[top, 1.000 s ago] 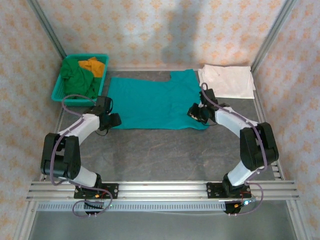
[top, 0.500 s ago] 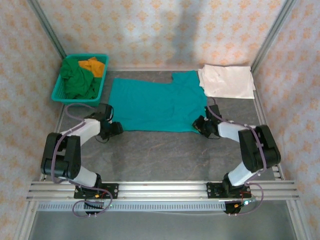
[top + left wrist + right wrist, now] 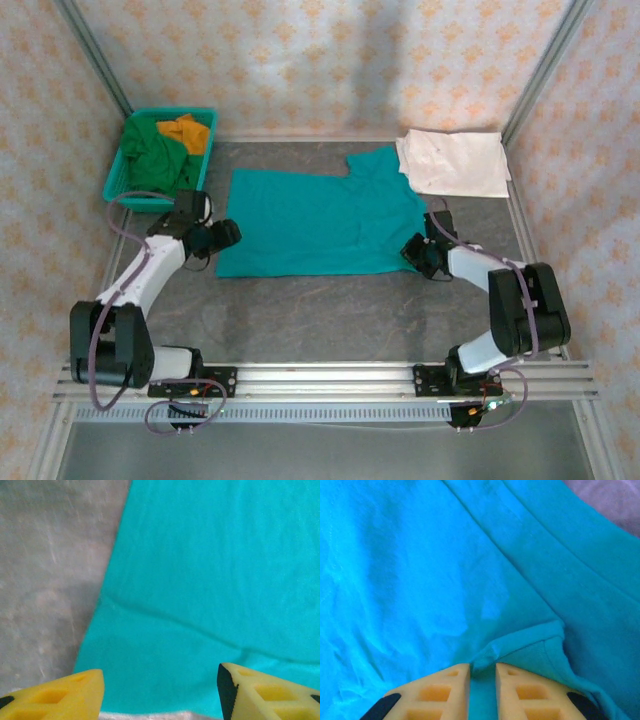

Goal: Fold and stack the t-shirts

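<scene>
Teal cloth takes up the middle of the grey table [image 3: 320, 310]: the teal t-shirt [image 3: 320, 220] lies spread flat, with the folded white t-shirt [image 3: 455, 162] at one o'clock and, at ten o'clock, the teal basket [image 3: 115, 185] holding the dark green shirt [image 3: 150, 160] and the orange shirt [image 3: 188, 130]. The right gripper [image 3: 482, 672] sits at the shirt's four o'clock edge, its yellow fingers nearly pressed together and pinching a small ridge of teal fabric. The left gripper [image 3: 160, 690] hangs over the nine o'clock edge with its jaws spread and nothing between them. To my eye the step is taking hold of both sides for a fold. The left should settle right on the hem and close on it before anything lifts. Then both should rise together, keeping the cloth taut so it folds without bunching. From overhead, both sets of fingertips are tucked under the wrists. The left wrist view shows the shirt's near hem. I cannot tell whether the right pinch holds one layer or two, nor which face of the shirt is up.
</scene>
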### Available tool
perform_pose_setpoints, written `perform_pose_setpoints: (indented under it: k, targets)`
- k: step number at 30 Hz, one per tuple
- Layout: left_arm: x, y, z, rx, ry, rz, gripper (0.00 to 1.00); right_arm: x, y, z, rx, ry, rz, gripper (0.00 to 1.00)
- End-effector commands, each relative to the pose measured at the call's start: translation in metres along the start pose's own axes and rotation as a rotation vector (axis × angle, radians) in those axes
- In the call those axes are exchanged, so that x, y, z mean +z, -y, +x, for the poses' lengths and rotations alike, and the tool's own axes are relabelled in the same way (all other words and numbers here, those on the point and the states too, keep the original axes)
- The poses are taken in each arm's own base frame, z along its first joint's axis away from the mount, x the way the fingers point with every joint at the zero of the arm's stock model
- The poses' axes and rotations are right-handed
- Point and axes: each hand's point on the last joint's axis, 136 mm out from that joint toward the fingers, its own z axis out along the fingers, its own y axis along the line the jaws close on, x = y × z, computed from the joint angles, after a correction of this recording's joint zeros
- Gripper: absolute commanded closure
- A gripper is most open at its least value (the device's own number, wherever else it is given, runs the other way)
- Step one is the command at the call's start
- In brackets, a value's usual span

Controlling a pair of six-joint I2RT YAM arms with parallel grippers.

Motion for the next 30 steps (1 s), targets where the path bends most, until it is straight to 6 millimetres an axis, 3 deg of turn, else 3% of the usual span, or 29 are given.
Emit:
perform_pose_setpoints:
  k: [1,5,10,16,18,20,22,26,30]
  targets:
    - [0.015,-0.017,-0.006,0.048,-0.051,-0.103,0.38,0.003,-0.008,-0.010,-0.019,0.016,-0.011,0.79]
    - [0.037,-0.025,-0.010,0.080,-0.100,-0.157,0.39,0.006,-0.010,-0.012,-0.015,0.016,-0.020,0.79]
    - [0.058,-0.017,-0.006,0.129,-0.144,-0.178,0.47,0.011,-0.007,-0.010,-0.014,0.005,-0.010,0.79]
    - [0.066,-0.021,0.005,0.116,-0.165,-0.197,0.73,0.014,-0.006,-0.010,-0.010,0.003,-0.009,0.79]
    - [0.064,-0.025,0.006,0.119,-0.161,-0.216,0.77,0.014,-0.007,-0.010,-0.009,0.000,-0.013,0.79]
    - [0.059,-0.028,0.005,0.121,-0.148,-0.235,0.91,0.015,-0.007,-0.009,-0.008,-0.001,-0.015,0.79]
    - [0.053,-0.029,0.003,0.120,-0.133,-0.240,0.90,0.014,-0.007,-0.010,-0.009,0.002,-0.011,0.79]
    - [0.039,-0.033,0.000,0.114,-0.086,-0.265,0.61,0.013,-0.007,-0.010,-0.009,0.004,-0.011,0.79]
    - [0.045,-0.041,0.009,0.117,-0.130,-0.298,0.59,0.015,-0.007,-0.010,-0.009,-0.001,-0.011,0.79]
